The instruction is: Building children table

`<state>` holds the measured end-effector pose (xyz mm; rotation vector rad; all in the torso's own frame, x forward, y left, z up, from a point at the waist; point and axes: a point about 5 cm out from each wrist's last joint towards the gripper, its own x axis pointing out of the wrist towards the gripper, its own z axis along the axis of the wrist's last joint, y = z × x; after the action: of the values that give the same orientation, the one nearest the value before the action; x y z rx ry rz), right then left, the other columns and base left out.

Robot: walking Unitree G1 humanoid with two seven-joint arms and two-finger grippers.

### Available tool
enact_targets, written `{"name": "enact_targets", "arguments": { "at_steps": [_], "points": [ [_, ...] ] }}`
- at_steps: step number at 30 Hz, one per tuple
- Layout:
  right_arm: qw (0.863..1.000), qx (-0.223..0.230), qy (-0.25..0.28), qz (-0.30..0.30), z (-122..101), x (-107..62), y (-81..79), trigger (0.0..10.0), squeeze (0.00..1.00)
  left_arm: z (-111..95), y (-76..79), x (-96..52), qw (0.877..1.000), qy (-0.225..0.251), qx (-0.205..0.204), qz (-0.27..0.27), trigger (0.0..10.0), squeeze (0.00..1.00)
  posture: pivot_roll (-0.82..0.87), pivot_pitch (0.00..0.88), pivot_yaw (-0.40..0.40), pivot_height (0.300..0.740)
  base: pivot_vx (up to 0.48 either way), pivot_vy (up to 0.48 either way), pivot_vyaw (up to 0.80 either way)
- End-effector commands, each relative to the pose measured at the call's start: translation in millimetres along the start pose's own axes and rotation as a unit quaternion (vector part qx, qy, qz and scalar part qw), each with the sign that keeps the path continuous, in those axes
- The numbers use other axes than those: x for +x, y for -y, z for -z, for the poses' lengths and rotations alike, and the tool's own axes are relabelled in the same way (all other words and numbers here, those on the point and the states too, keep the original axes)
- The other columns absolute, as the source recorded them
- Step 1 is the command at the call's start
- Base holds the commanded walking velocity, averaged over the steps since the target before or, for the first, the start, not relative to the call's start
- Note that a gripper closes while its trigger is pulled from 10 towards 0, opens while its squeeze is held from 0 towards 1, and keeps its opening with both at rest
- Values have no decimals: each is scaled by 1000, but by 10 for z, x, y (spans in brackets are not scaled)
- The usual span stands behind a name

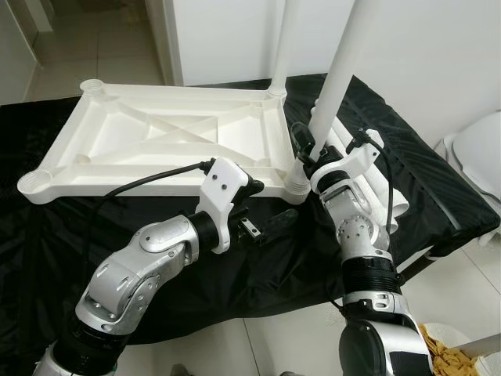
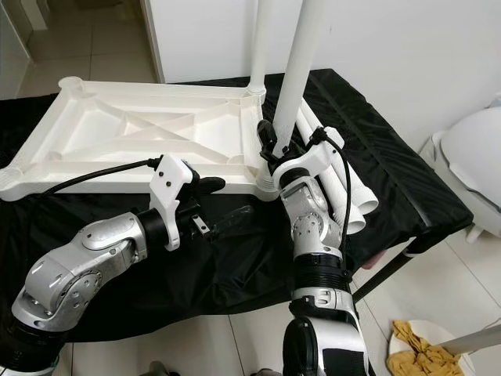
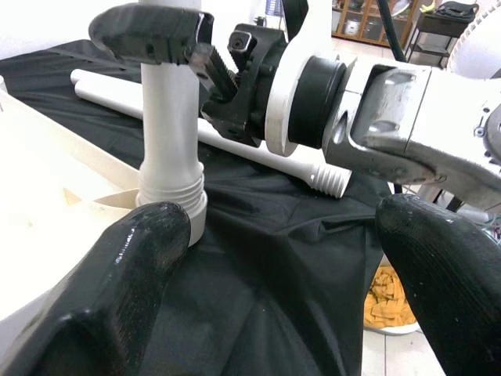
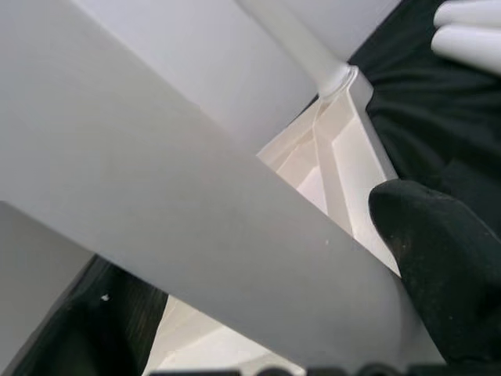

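Observation:
The white table top (image 1: 156, 133) lies upside down on a black cloth (image 1: 258, 274). At its near right corner socket (image 1: 295, 185) a white leg (image 1: 340, 70) stands upright, and my right gripper (image 1: 308, 153) is shut on it just above the base. The left wrist view has the leg's threaded end (image 3: 172, 196) sitting in the socket. Another leg (image 1: 283, 43) stands at the far right corner. My left gripper (image 1: 270, 207) hovers open, holding nothing, in front of the table top's near edge, just left of that socket. Its fingers (image 3: 133, 266) stand wide apart.
Spare white legs (image 1: 376, 184) lie on the cloth right of my right arm. A white rounded seat (image 1: 481, 153) stands at the far right. On the floor at the lower right a plate with a yellow cloth (image 2: 415, 352) rests. A white wall rises behind.

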<state>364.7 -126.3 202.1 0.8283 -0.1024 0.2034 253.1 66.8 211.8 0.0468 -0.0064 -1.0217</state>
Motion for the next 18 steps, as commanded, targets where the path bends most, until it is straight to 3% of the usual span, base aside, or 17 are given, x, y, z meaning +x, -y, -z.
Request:
{"name": "enact_targets", "arguments": {
  "at_steps": [1,7,9,10,11,13,14,16,17,18],
  "points": [
    [995,96,-2,-10,67,4,-48,10000,0,-34,45,-4,1000,5,2,26,10000,0,-13,64,-6,740,0,0,0],
    [990,140,-23,-5,149,-11,-42,10000,0,-28,52,-3,1000,5,1,26,10000,0,-13,68,-4,740,0,0,0],
    [996,83,-30,-17,162,-21,-70,10000,0,-27,53,-5,1000,4,0,26,10000,0,-12,72,-5,740,0,0,0],
    [996,83,-30,-17,162,-21,-70,10000,0,-27,53,-5,1000,4,0,26,10000,0,-12,72,-5,740,0,0,0],
    [998,44,-34,-31,147,-20,-109,10000,0,-27,54,-5,1000,4,-1,26,10000,0,-13,72,-3,740,0,0,0],
    [998,44,-34,-31,147,-20,-109,10000,0,-27,54,-5,1000,4,-1,26,10000,0,-13,72,-3,740,0,0,0],
    [998,4,-36,-47,123,-15,-151,10000,0,-26,56,-5,1000,4,-1,26,10000,0,-12,72,-4,740,0,0,0],
    [998,4,-36,-47,123,-15,-151,10000,0,-26,56,-5,1000,4,-1,26,10000,0,-12,72,-4,740,0,0,0],
    [997,-32,-35,-62,90,-6,-195,10000,0,-25,56,-5,1000,4,-2,26,10000,0,-14,72,-3,740,0,0,0],
    [997,-32,-35,-62,90,-6,-195,10000,0,-25,56,-5,1000,4,-2,26,10000,0,-14,72,-3,740,0,0,0]
  ]
}}
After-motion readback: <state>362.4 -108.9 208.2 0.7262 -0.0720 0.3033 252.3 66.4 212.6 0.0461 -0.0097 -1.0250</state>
